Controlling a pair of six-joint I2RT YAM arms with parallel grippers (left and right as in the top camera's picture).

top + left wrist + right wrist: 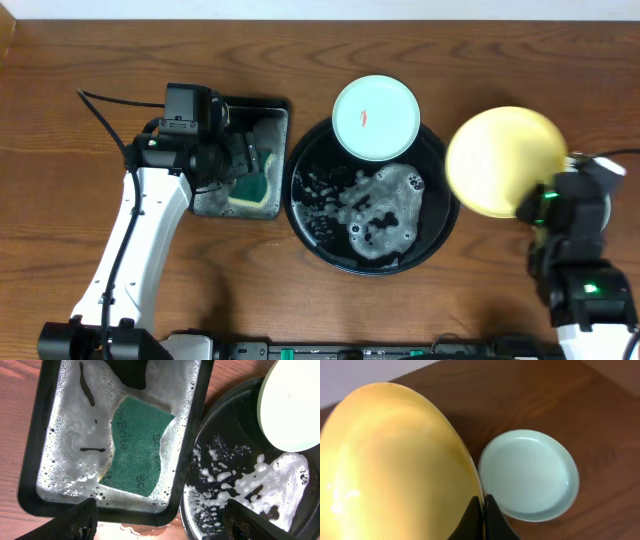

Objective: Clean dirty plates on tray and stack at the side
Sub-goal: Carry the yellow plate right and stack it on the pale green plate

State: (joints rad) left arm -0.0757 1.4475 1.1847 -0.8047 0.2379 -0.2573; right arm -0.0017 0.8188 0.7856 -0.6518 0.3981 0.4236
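left jaws wide | right jaws pinch yellow plate (395, 465) | mint plate (527, 475) beneath: right wrist only

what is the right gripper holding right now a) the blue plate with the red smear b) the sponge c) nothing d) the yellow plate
d, the right gripper is shut on the rim of the yellow plate, while the smeared blue plate lies on the round tray.

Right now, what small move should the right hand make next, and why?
Probably lower the yellow plate, pinched at its rim by the shut right hand, onto the smear-free mint plate lying on the table beside it.
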